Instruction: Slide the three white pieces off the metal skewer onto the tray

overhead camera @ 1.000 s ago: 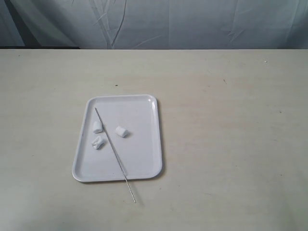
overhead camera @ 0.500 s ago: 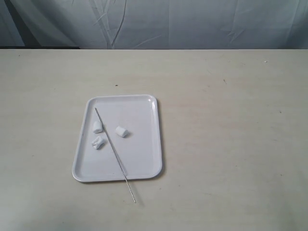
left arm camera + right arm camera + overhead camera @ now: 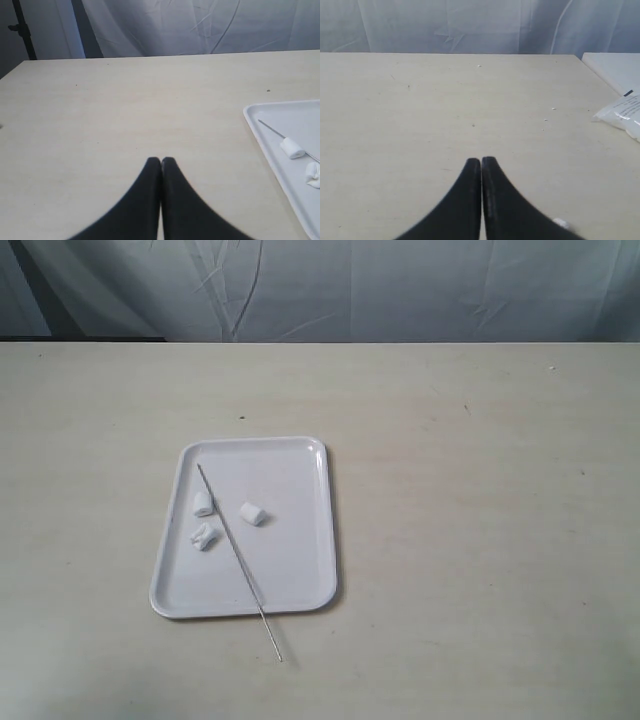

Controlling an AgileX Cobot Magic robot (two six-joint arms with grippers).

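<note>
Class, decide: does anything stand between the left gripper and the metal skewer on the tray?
Nothing visible does. Only bare table lies between the shut left gripper and the tray rim, and the metal skewer rests just inside it.

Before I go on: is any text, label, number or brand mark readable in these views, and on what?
No text can be read in any view.
The plastic packet in the right wrist view has faint grey print and a small dark mark, both too blurred to read.
The tray, the metal skewer and the white pieces show no markings.
</note>
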